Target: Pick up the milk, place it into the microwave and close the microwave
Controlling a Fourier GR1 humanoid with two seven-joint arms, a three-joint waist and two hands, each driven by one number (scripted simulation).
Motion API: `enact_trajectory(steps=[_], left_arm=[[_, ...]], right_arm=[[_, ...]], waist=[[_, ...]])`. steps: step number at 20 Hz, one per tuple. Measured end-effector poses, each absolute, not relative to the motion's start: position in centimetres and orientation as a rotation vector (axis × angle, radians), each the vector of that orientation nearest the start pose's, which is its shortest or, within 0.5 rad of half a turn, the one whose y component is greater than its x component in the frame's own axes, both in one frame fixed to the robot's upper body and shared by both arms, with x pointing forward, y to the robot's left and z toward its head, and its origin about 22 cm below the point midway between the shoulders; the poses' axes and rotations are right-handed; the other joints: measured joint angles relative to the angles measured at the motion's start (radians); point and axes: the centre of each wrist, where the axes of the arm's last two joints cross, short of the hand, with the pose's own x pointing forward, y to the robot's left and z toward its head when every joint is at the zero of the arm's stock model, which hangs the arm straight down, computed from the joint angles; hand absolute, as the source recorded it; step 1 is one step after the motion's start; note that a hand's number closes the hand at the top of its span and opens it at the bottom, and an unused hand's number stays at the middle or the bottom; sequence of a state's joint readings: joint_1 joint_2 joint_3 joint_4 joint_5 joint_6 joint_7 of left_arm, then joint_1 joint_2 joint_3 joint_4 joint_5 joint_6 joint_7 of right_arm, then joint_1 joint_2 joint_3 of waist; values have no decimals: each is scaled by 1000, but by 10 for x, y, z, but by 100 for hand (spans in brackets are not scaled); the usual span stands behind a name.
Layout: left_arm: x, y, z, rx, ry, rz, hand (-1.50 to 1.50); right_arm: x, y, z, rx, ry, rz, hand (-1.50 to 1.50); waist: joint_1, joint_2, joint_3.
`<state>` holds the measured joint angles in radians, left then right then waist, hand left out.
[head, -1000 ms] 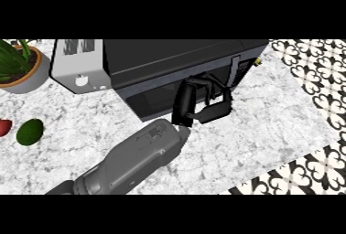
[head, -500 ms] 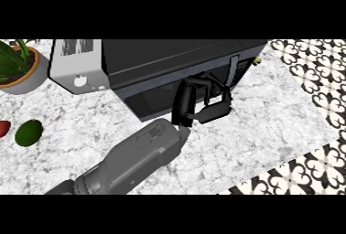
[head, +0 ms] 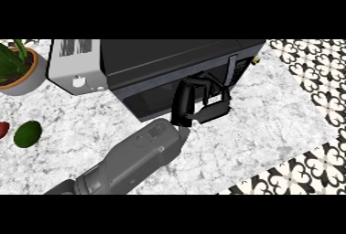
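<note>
The black microwave [head: 169, 57] stands at the back of the marble counter, with its control strip [head: 234, 69] on the right. Its dark door [head: 152, 93] looks flush with the front. My left hand [head: 196, 101] rests against the door's right part, near the control strip, with its fingers bent. Its grey forearm [head: 138, 157] comes in from the lower left. No milk shows anywhere in view. My right hand does not show.
A silver toaster [head: 74, 64] stands against the microwave's left side. A potted plant [head: 17, 68] is at the far left. A green avocado [head: 27, 133] and a red fruit [head: 3, 129] lie at the left edge. Patterned tiles [head: 314, 77] run along the right.
</note>
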<state>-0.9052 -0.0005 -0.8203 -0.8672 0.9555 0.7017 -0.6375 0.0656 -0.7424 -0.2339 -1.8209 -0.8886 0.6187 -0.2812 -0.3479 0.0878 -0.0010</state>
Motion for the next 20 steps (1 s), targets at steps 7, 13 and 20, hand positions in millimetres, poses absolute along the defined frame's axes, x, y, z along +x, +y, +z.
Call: enact_trajectory(steps=[7,13,20], left_arm=[[333,-4,45,-262,-1903,-25,150],[334,-4,44,-268,-1908,-13,150],[334,-4,43,-270,-1916,-10,150]], right_arm=[[221,-388,167,650,-2084,457,-150],[222,-386,171,706,-2057,490,-150],[222,-388,174,736,-2038,505,-150]], waist=[[2,3,1],[0,2,2],[-2,1,2]])
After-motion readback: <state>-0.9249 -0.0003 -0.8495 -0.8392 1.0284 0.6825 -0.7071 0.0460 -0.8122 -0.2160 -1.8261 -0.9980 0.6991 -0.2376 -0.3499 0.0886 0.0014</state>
